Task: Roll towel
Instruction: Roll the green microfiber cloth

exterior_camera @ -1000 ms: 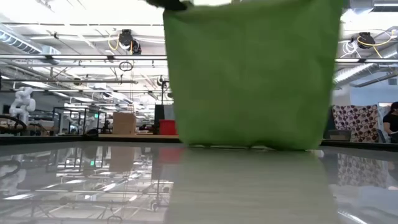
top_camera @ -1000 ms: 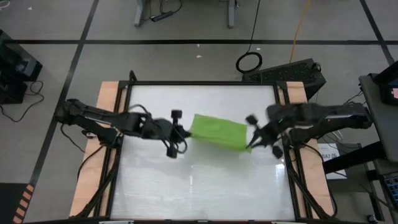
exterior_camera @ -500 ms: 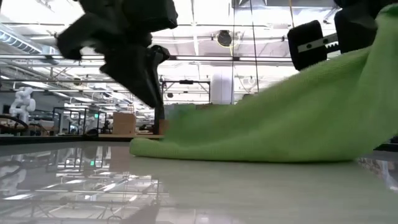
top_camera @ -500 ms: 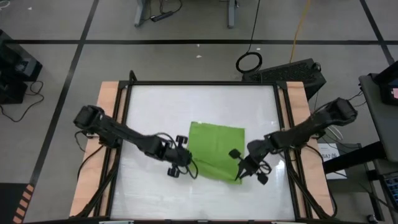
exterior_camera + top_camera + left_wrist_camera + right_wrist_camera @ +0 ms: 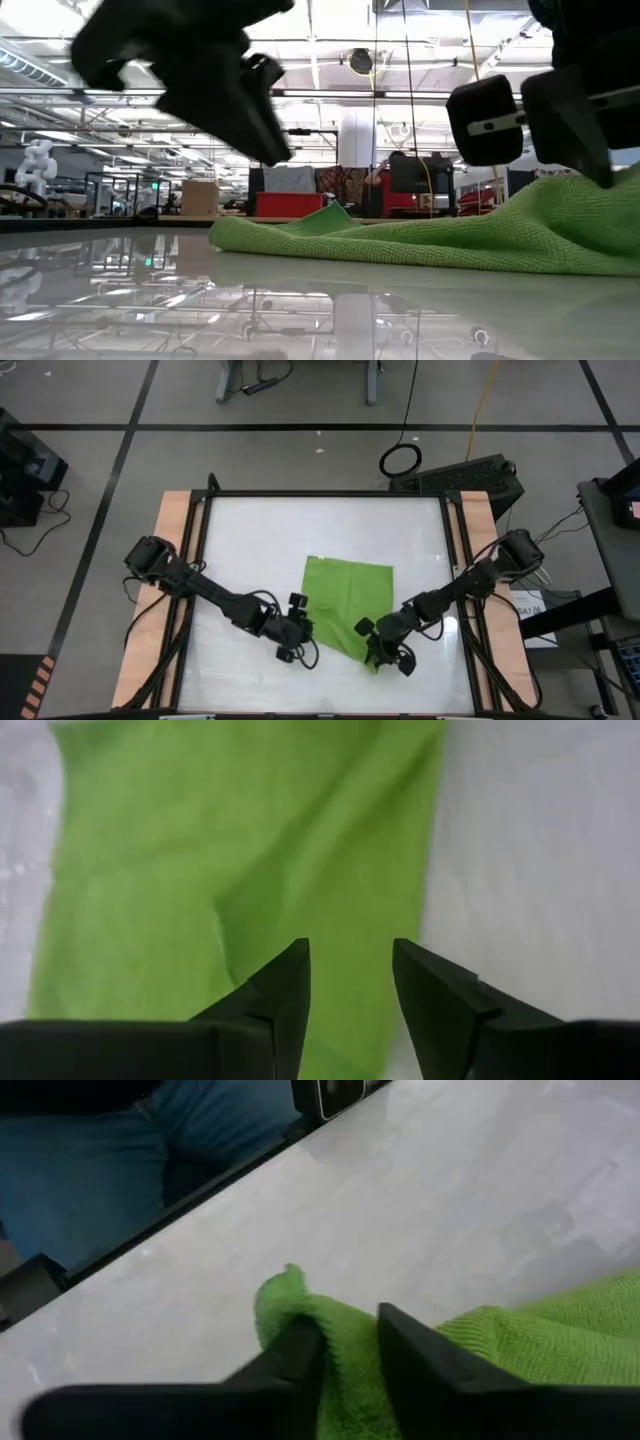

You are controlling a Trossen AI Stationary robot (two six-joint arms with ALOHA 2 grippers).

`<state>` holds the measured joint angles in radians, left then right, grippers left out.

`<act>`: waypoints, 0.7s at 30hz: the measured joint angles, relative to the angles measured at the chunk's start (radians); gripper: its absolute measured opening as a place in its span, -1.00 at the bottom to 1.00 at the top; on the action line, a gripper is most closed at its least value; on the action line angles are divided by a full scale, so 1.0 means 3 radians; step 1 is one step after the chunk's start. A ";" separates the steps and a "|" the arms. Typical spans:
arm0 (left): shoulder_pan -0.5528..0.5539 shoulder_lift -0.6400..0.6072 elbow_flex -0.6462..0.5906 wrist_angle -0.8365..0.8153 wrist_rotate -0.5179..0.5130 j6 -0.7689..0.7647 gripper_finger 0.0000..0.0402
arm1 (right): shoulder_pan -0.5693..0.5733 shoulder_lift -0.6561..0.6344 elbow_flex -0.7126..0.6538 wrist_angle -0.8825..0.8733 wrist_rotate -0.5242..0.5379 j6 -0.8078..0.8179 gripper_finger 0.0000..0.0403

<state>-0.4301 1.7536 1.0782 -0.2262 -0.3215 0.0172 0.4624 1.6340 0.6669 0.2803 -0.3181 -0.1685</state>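
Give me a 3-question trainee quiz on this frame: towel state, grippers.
1. True or false: the towel lies spread on the table, not rolled.
2. Which gripper has towel cloth between its fingers? A) left gripper B) right gripper C) neither
3. Fill in: the left gripper's fingers are ____, above the towel's edge nearest the table's front.

Key:
1. True. The high view shows it lying open, with one corner bunched at the right gripper.
2. B. In the right wrist view a fold of green cloth sits loose between the dark fingers.
3. Open. The left wrist view shows a gap between them with no cloth in it.
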 joint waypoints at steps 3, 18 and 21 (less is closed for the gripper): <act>0.0089 0.0055 0.0003 0.0304 -0.0010 0.0116 -0.25 | 0.0003 -0.0074 0.0108 -0.0286 0.0040 0.0003 -0.20; 0.0497 0.0725 0.0103 0.1078 0.0672 0.0265 -0.28 | -0.0205 -0.1007 0.0248 -0.1566 0.1140 -0.0176 -0.04; 0.0497 0.0808 0.0145 0.1073 0.0725 0.0338 -0.32 | -0.0484 -0.0966 0.0247 -0.1596 0.1099 -0.0301 -0.11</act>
<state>-0.2810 1.9959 1.1217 0.0958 -0.1041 0.1186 0.3172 1.3442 0.7410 -0.1984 0.0116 -0.2587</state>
